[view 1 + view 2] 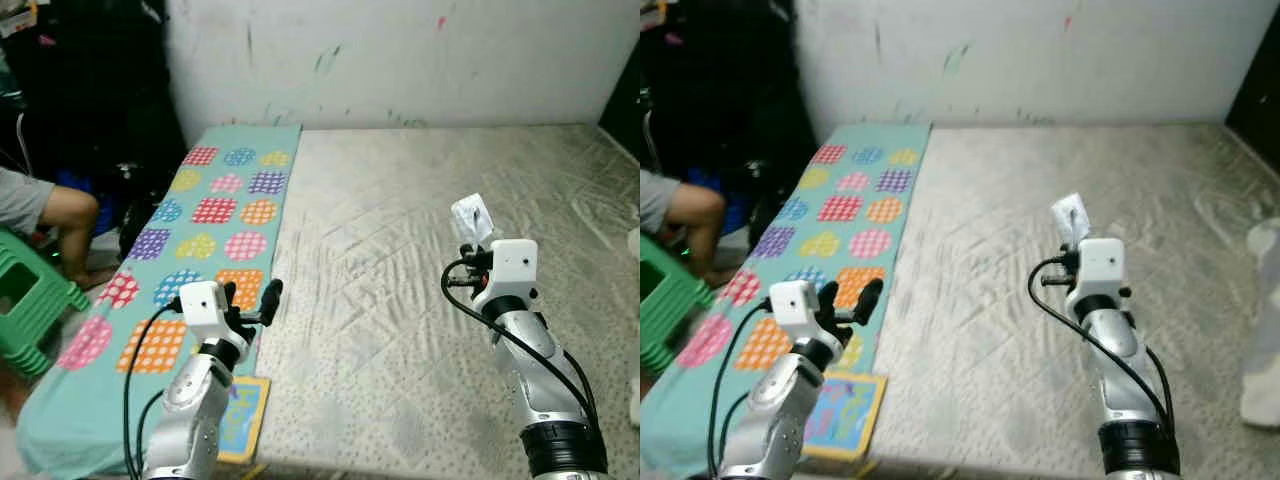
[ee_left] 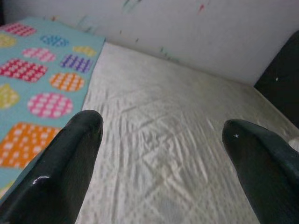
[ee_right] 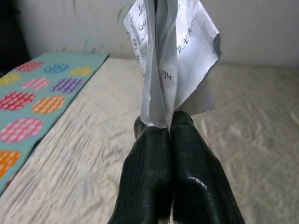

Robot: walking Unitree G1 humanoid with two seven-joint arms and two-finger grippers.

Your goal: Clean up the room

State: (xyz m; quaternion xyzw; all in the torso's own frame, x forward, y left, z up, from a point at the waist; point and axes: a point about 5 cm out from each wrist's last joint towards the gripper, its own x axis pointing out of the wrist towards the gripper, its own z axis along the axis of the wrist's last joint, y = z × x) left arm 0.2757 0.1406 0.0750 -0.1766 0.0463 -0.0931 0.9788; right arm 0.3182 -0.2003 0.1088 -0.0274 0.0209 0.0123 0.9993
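Paper (image 3: pixel 170 60) is what I have in hand: a crumpled white sheet pinched between the closed fingers of my right gripper (image 3: pixel 169 133) and held up clear of the bare mattress (image 1: pixel 420 300). My left gripper (image 1: pixel 250 300) hangs near the mattress's left edge with its fingers spread apart, nothing between them.

I judge the pick-up done and the disposal still to come; no bin is in sight, so I cannot say where this goes. Left to deal with, as far as I can see: a flat colourful book or board (image 1: pixel 845 415) at the near end of the teal mat with coloured dotted patches (image 1: pixel 215 215), and something pale at the right edge (image 1: pixel 1265 330) that I can't identify. A person (image 1: pixel 45 205) sits at the far left beside a green plastic stool (image 1: pixel 25 310).

The paper carries dark handwriting; I make out "14" on it, the rest too creased to read.
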